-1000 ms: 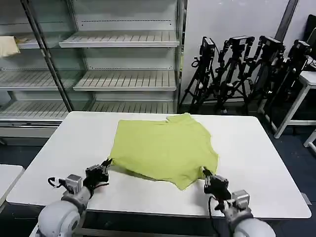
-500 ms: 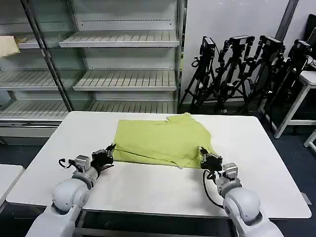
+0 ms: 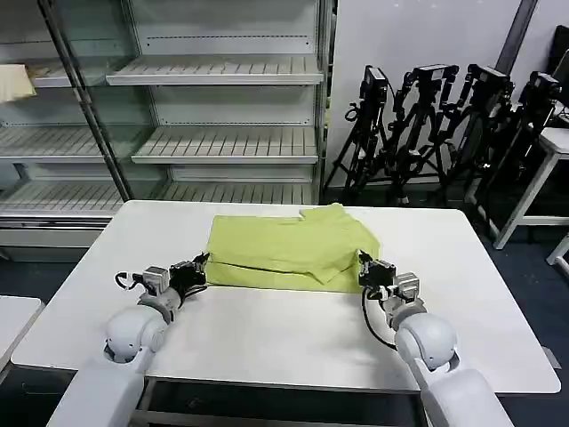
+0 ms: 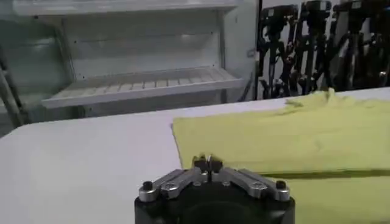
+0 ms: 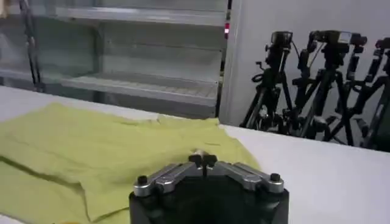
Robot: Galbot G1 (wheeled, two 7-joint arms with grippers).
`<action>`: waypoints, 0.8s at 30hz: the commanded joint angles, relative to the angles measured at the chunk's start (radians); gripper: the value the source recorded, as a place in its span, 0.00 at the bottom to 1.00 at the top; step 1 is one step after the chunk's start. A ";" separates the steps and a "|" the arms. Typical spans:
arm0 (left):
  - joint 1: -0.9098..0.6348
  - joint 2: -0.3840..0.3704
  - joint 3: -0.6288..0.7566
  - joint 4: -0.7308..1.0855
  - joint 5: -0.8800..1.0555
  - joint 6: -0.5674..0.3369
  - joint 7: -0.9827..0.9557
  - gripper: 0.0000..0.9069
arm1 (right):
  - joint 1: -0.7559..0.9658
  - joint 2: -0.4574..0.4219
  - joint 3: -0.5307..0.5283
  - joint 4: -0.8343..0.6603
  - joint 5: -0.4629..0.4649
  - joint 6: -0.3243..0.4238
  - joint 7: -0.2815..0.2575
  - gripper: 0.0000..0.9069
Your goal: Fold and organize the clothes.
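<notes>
The lime yellow-green T-shirt lies on the white table, its near part doubled back into a flat band. My left gripper is at the band's near left corner, shut on the cloth edge. My right gripper is at the near right corner, also shut on the edge. In the left wrist view the gripper is shut, with the T-shirt spread beyond it. In the right wrist view the gripper is pinched shut over the T-shirt.
Glass-fronted shelving stands behind the table, with a pale cream cloth on a left shelf. Black camera tripods crowd the back right. Another white table sits at the far right. Bare tabletop lies near me.
Both grippers have moved away from me, carrying the shirt's near hem over the rest. The spread shirt is now a narrower folded band at the table's far half.
</notes>
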 commanded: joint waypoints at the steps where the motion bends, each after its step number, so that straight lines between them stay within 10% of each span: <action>1: -0.028 0.000 0.005 0.049 0.027 -0.001 -0.008 1.00 | 0.029 0.005 -0.011 -0.040 -0.003 -0.003 -0.010 1.00; 17: 0.154 0.092 -0.012 -0.166 0.012 0.055 -0.017 1.00 | -0.188 -0.112 0.094 0.151 0.061 -0.102 0.062 1.00; 18: 0.152 0.087 -0.010 -0.154 0.011 0.056 -0.020 1.00 | -0.213 -0.121 0.104 0.163 0.068 -0.108 0.070 0.81; 19: 0.147 0.083 -0.008 -0.139 0.010 0.056 -0.024 1.00 | -0.222 -0.121 0.110 0.168 0.071 -0.114 0.073 0.10; 20: 0.142 0.077 -0.006 -0.128 0.009 0.056 -0.026 0.96 | -0.227 -0.121 0.112 0.169 0.075 -0.119 0.075 0.00; 22: 0.127 0.072 0.004 -0.099 0.011 0.057 -0.032 0.02 | -0.231 -0.118 0.110 0.166 0.078 -0.130 0.079 0.00; 24: 0.106 0.063 0.025 -0.066 0.040 0.057 -0.069 0.00 | -0.233 -0.116 0.106 0.159 0.087 -0.130 0.078 0.00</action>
